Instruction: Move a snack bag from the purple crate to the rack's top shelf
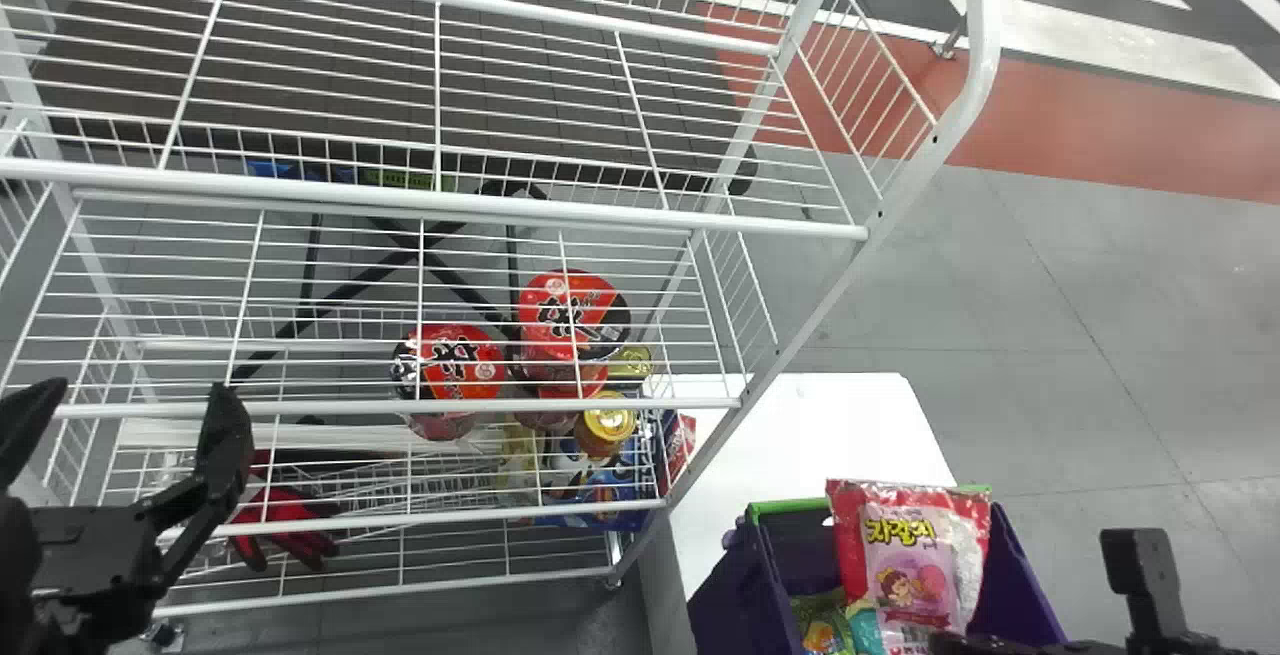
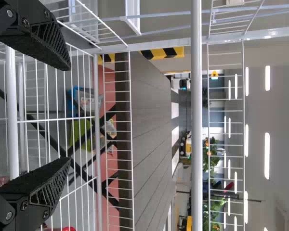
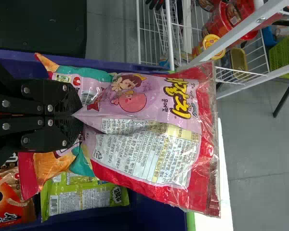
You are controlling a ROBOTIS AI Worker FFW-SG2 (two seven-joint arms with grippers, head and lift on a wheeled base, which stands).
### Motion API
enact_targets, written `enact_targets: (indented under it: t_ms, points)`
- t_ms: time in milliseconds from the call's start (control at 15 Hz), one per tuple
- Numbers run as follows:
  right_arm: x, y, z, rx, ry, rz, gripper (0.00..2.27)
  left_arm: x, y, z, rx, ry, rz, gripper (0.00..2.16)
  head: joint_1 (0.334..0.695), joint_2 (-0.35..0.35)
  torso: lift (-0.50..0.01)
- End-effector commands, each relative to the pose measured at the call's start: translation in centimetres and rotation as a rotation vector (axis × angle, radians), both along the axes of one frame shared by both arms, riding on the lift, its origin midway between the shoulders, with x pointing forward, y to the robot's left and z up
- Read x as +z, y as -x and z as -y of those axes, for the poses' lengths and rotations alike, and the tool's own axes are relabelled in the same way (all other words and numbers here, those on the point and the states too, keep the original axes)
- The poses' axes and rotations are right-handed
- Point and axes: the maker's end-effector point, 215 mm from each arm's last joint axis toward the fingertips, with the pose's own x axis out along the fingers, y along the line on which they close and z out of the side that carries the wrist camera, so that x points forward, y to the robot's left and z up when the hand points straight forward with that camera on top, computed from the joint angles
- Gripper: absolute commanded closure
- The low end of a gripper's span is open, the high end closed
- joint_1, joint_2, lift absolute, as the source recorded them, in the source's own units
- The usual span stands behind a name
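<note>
We see a pink and red snack bag (image 1: pixel 910 585) with a girl and yellow letters on it. It is puffy, closed and pinched, and sits upright at the top of the purple crate (image 1: pixel 730 585). The crate is open, with a green rim. We see the rack's white wire top shelf (image 1: pixel 440 200) lying flat, higher up.

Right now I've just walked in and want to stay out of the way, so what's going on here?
The robot's right gripper is clamped on a pink-and-red snack bag, holding it over the purple crate, where more packets lie. The bag is not yet on the top shelf of the white rack. The left gripper is at the rack, open, with nothing between its fingers.
</note>
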Motion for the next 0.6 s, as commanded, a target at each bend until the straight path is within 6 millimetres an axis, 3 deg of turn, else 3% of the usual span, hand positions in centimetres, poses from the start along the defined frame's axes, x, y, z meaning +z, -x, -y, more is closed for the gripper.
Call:
enact_targets:
  t_ms: [0,533]
  points:
    - [0.15,-0.15,-0.16,0.004,0.000,0.004,2.26,0.06,-0.03,-0.07,0.001,0.000,0.002,0.16,0.695,-0.350,-0.196]
    - [0.66,-0.96,-1.08,0.015,0.002,0.015,2.26,-0.10,0.00,-0.05,0.003,0.002,-0.003,0.16,0.695,-0.350,-0.163]
